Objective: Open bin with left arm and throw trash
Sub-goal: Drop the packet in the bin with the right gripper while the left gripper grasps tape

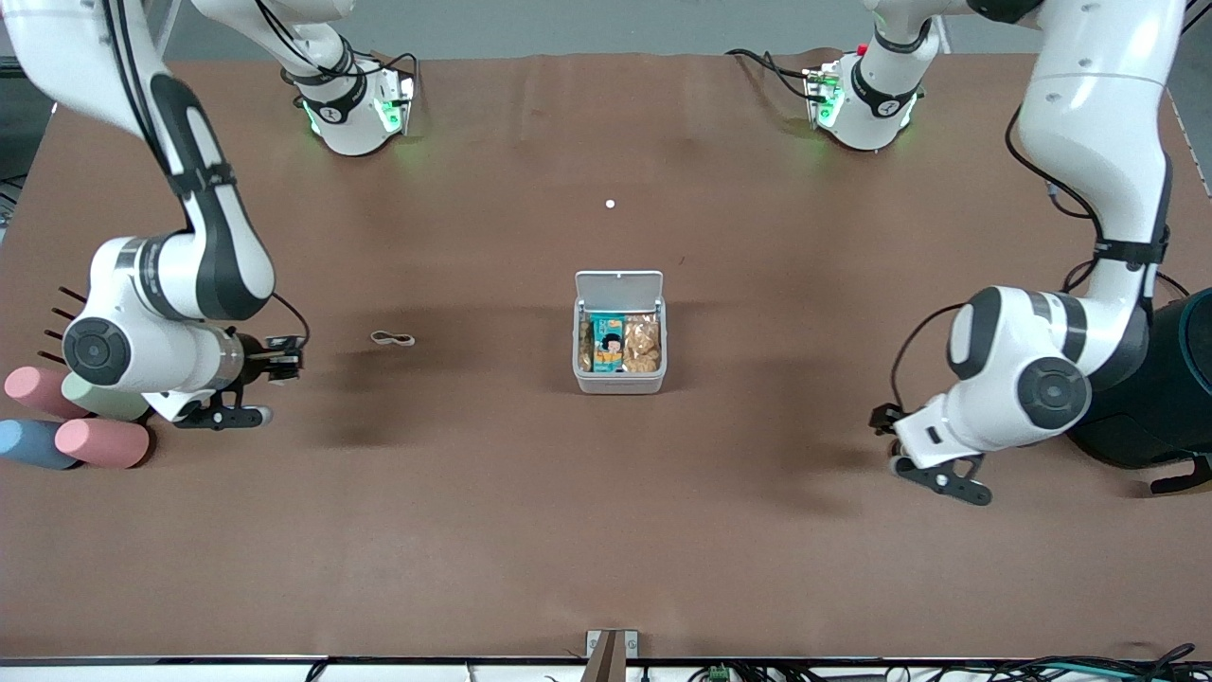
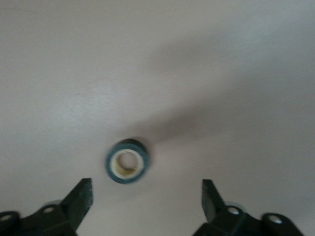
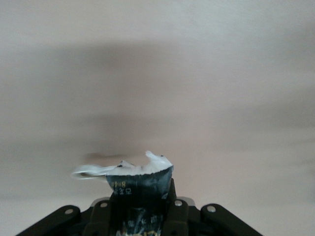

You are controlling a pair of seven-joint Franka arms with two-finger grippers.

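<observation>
The white bin (image 1: 620, 384) stands mid-table with its lid (image 1: 619, 284) swung up and open; printed snack packets lie inside. My right gripper (image 1: 284, 362) is shut on a dark printed snack packet (image 3: 140, 183), held low over the table at the right arm's end. A beige rubber band (image 1: 392, 338) lies on the table between that gripper and the bin. My left gripper (image 1: 885, 421) is open and empty at the left arm's end. In the left wrist view its fingers (image 2: 81, 196) hang apart over a dark tape ring (image 2: 127, 161) lying flat on the table.
Several pastel cylinders (image 1: 99, 440) lie by the right arm's end. A large dark teal container (image 1: 1174, 398) stands at the left arm's end. A small white speck (image 1: 610, 204) lies farther from the front camera than the bin.
</observation>
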